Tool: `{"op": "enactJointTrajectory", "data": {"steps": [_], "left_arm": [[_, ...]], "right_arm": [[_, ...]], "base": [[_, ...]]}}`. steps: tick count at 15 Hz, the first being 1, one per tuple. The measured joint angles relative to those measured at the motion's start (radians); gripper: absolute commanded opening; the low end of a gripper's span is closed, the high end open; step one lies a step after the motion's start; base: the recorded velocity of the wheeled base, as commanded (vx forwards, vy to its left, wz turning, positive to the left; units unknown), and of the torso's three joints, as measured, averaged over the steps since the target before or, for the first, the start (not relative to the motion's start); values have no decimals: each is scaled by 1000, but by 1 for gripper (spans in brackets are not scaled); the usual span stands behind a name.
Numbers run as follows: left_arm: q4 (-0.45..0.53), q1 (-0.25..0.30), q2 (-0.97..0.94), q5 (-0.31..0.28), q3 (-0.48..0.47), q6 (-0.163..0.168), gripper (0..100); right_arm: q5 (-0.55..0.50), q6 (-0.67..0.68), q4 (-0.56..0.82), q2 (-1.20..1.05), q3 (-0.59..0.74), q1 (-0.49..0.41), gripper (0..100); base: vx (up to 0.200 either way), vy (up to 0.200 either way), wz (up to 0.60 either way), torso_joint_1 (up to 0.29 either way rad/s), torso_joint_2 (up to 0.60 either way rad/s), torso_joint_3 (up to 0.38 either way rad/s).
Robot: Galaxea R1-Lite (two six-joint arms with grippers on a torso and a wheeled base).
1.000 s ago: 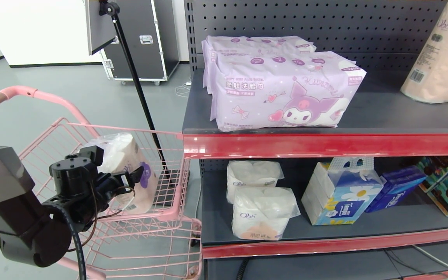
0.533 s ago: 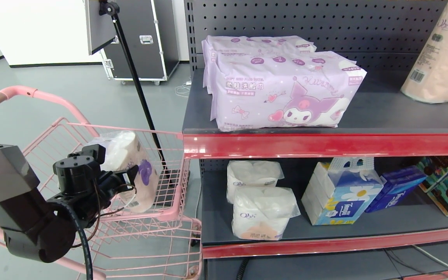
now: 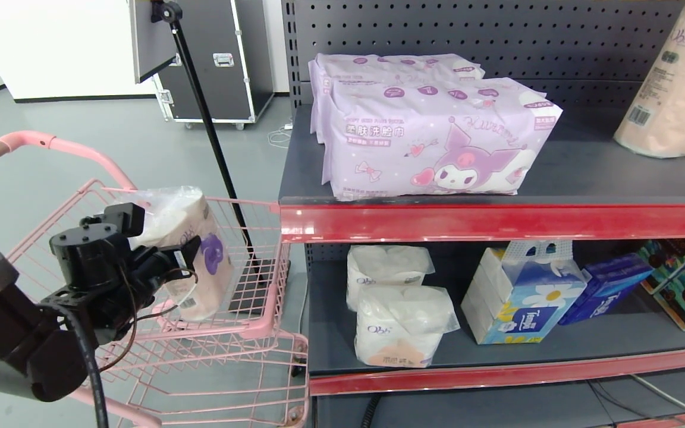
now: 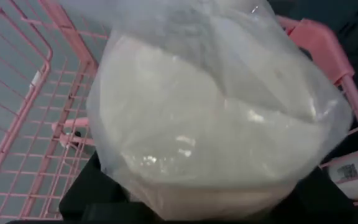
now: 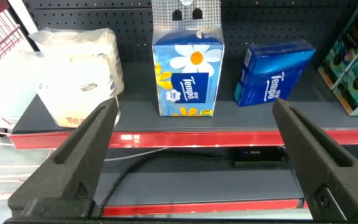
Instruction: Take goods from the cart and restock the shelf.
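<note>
Pickup stage, I'd say. The left jaws are down in the pink cart [image 3: 247, 205], clamped on the side of the roll pack [image 3: 200, 214]. The left wrist view has the pack's clear wrap [image 4: 210, 124] bulging right up against the camera, so to me that's a real grip and not just a touch. The pack sits tilted inside the basket, with its top poking a bit above the rim and the front wire wall between it and the shelving.

The right jaws are spread wide and holding nothing. They face the lower shelf [image 5: 166, 121], with its white roll pack [image 5: 79, 78], flowery tissue box [image 5: 188, 74] and blue pack [image 5: 275, 74].

My guess for the next bit:
- Lift straight up until the bottom clears the cart rim, then swing it toward the robot's right.
- Aim for the bare stretch of the upper shelf [image 3: 586, 172], between the purple packs [image 3: 437, 137] and the peach pack [image 3: 675, 89], which looks like the same product.
- Go easy, because it's soft, squishy wrap held from one side and could sag or snag on the wires.
</note>
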Motion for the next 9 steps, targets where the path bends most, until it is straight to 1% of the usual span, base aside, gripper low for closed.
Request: {"op": "enactJointTrajectory", "data": {"steps": [1,3,4,6,8,9], "left_arm": [[0,4,-35,0,-3,4,0],[12,15,-114,-1,-5,32,0],[32,21,-161,-2,-5,40,0],[123,29,-267,-5,-5,47,0],[257,33,-385,-11,-10,49,0],[345,34,-454,-18,-14,50,0]], "right_arm": [[0,0,0,0,0,0,100],[0,0,0,0,0,0,100],[0,0,0,0,0,0,100],[0,0,0,0,0,-1,100],[0,0,0,0,0,-1,100],[0,0,0,0,0,-1,100]], "base": [[0,0,0,0,0,0],[0,0,0,0,0,0],[0,0,0,0,0,0],[0,0,0,0,0,0],[0,0,0,0,0,0],[0,0,0,0,0,0]]}}
